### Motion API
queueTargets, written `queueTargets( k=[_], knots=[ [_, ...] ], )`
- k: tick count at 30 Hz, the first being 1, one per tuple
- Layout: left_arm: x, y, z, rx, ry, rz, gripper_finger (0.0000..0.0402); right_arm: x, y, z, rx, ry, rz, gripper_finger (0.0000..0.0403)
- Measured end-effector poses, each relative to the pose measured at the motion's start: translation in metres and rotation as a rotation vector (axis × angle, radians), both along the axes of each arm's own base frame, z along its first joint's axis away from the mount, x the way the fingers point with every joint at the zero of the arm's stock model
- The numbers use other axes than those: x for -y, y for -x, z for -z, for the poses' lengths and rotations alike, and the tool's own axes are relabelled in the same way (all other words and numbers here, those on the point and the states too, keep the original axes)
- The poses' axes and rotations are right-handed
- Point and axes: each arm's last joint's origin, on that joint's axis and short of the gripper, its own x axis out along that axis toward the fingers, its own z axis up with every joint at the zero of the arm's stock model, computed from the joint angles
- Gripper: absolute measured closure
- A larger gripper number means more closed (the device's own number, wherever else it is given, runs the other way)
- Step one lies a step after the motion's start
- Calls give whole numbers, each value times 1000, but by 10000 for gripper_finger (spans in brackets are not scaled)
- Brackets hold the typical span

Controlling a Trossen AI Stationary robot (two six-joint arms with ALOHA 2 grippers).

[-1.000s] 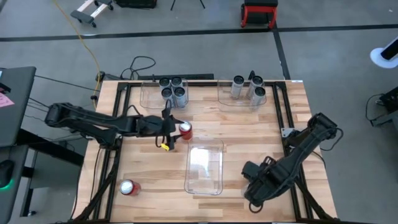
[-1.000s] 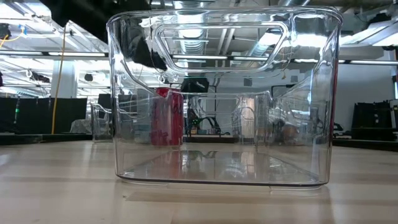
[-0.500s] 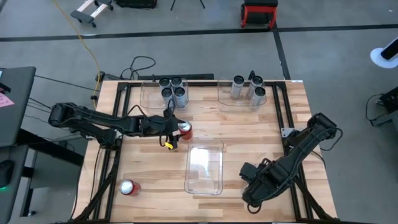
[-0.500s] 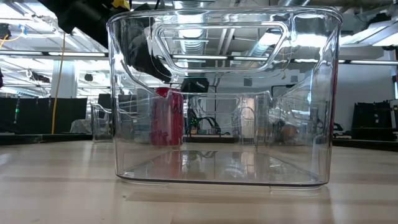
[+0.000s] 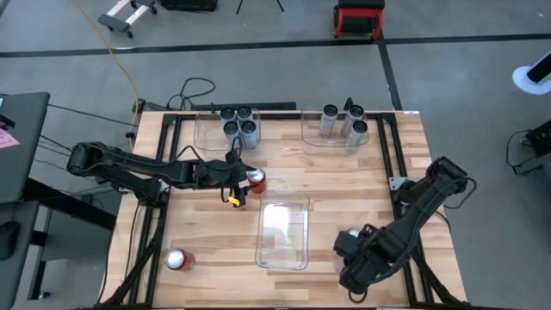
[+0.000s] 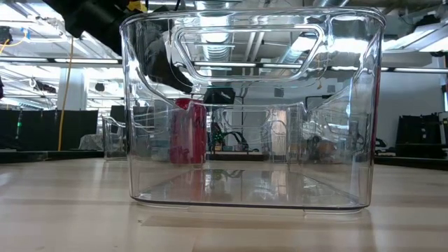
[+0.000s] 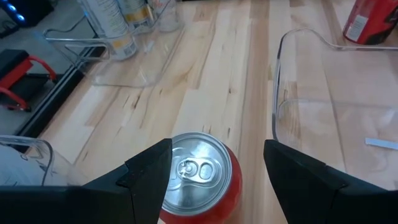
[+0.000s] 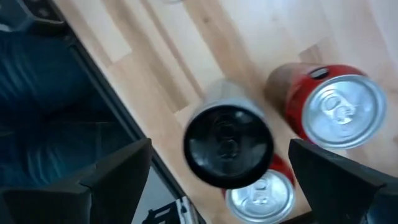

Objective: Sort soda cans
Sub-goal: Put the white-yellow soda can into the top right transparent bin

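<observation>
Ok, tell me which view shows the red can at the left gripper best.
The left wrist view: the red can shows between the left gripper fingers, top visible. The high view shows it small; the low view shows it through the clear bin; the right wrist view misses it.
</observation>
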Motion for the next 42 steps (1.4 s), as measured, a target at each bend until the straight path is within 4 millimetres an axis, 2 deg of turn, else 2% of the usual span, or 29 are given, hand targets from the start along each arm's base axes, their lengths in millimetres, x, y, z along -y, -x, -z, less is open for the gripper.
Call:
queueTargets(
  k=[11, 25, 31, 36, 42],
  knots=[
    [0, 0, 0, 2, 4, -2, 153, -7, 7, 0, 49, 52, 8, 3],
    [0, 0, 0, 7, 17, -9, 153, -12, -5, 28, -74, 140, -3, 3],
    [0, 0, 0, 9, 17, -9, 153, -12, -5, 30, -104, 124, -30, 8],
    [0, 0, 0, 9, 17, -9, 153, -12, -5, 30, -105, 124, -35, 51],
    [0, 0, -1, 17, 18, -9, 153, -11, -6, 30, -101, 121, -55, 151]
  ],
)
